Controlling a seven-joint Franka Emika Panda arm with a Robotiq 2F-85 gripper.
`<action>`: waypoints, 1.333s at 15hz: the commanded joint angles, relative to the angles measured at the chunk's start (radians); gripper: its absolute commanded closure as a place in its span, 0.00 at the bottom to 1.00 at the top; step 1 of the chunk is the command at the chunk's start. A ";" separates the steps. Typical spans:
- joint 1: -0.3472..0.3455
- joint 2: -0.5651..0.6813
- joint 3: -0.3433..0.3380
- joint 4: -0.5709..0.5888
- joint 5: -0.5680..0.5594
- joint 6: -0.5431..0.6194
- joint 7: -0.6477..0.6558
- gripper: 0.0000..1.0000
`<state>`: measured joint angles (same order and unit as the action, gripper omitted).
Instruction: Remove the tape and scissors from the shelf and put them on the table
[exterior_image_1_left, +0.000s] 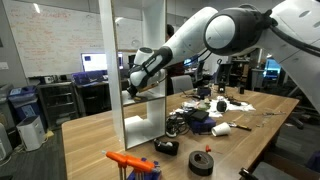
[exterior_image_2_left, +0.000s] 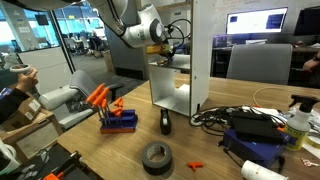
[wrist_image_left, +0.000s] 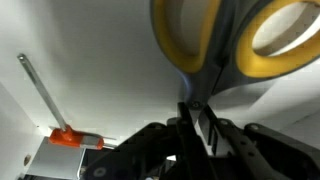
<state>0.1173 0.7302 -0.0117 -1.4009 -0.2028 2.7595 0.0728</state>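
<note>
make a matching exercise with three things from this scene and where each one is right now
Things:
1. tape
2. scissors
3. orange-and-black tool

Places:
a. gripped in the claw at the shelf
b. resting on a blue stand
c. lying flat on the table

Pairs: 1-c, 2-a, 3-b

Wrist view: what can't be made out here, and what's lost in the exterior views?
- Wrist view: the scissors are blurred and their handles are cut off by the top edge. The blades are hidden between the fingers of the gripper.
- Both exterior views: the scissors are too small to spot at the shelf.
- Exterior view: a small orange bit on the table is too small to identify.
</note>
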 joint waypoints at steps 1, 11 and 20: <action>-0.015 -0.053 -0.020 -0.094 0.030 0.043 0.003 0.86; -0.027 -0.275 -0.085 -0.423 0.017 0.107 0.028 0.85; -0.033 -0.485 -0.135 -0.724 -0.010 0.114 0.051 0.84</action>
<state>0.0831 0.3512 -0.1261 -1.9819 -0.1907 2.8520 0.0954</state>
